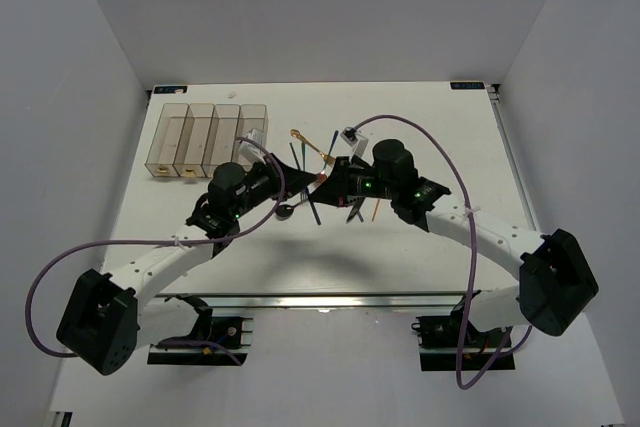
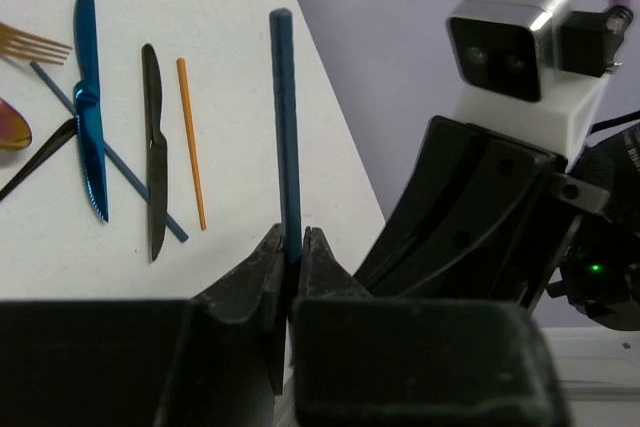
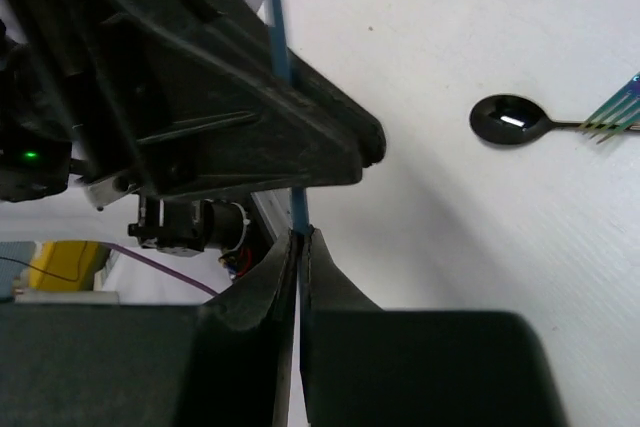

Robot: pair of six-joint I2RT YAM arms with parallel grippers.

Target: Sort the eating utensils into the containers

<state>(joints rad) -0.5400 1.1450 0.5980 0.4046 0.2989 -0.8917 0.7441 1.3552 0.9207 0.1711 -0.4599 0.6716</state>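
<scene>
My left gripper (image 2: 292, 239) is shut on a blue chopstick (image 2: 285, 127). My right gripper (image 3: 301, 237) is shut on the same chopstick (image 3: 300, 209). The two grippers meet tip to tip above the table's middle (image 1: 322, 182). Below them lie a blue knife (image 2: 88, 107), a black knife (image 2: 153, 147), an orange chopstick (image 2: 191, 142), a second blue chopstick (image 2: 110, 152), a gold fork (image 2: 35, 44), a black spoon (image 3: 510, 119) and a green fork (image 3: 615, 112). The four joined clear containers (image 1: 208, 139) stand at the back left.
The right arm's wrist camera (image 2: 510, 42) is close in front of my left gripper. The left gripper's black body (image 3: 220, 97) fills the upper left of the right wrist view. A gold spoon (image 1: 298, 135) lies behind the grippers.
</scene>
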